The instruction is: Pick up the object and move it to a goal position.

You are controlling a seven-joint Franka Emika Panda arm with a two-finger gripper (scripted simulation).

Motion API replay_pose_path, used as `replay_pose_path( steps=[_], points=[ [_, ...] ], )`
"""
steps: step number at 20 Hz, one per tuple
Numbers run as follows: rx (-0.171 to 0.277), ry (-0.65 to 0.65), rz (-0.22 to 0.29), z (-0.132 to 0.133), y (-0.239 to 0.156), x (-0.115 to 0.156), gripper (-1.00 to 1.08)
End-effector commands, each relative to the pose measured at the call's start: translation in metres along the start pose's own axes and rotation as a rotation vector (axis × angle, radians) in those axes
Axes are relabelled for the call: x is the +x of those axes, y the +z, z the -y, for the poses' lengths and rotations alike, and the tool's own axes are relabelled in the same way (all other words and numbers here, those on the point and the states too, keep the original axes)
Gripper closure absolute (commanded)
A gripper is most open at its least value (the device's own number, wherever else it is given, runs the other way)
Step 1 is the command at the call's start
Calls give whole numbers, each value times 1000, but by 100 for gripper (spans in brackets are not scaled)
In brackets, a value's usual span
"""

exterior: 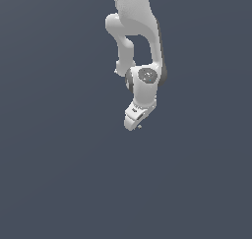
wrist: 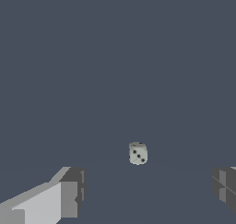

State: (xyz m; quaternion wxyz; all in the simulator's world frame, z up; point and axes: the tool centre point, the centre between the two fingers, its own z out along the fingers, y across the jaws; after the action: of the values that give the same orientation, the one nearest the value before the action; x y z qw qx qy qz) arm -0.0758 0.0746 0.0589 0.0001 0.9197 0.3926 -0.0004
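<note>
The object (wrist: 138,153) is a small pale whitish-grey cube with dark dots, like a die. In the wrist view it lies on the dark floor just beyond the line between my two fingers. In the exterior view it is a tiny speck (exterior: 140,127) right by the lower end of the white hand. My gripper (wrist: 150,189) is open, its fingers (wrist: 70,193) spread wide to either side of the cube and not touching it. In the exterior view the gripper (exterior: 132,126) points down, close to the floor; its fingertips are hard to make out there.
The white arm (exterior: 138,41) comes down from the top of the exterior view. The floor (exterior: 59,174) is a plain dark blue-grey surface. No goal marker shows in either view.
</note>
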Motion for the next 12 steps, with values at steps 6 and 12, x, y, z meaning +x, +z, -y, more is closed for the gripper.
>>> replay_pose_path(
  steps=[6,12],
  points=[
    [0,-3,0,1,18,0,-92],
    [0,-6,0,1,44,-1,-92]
  ],
)
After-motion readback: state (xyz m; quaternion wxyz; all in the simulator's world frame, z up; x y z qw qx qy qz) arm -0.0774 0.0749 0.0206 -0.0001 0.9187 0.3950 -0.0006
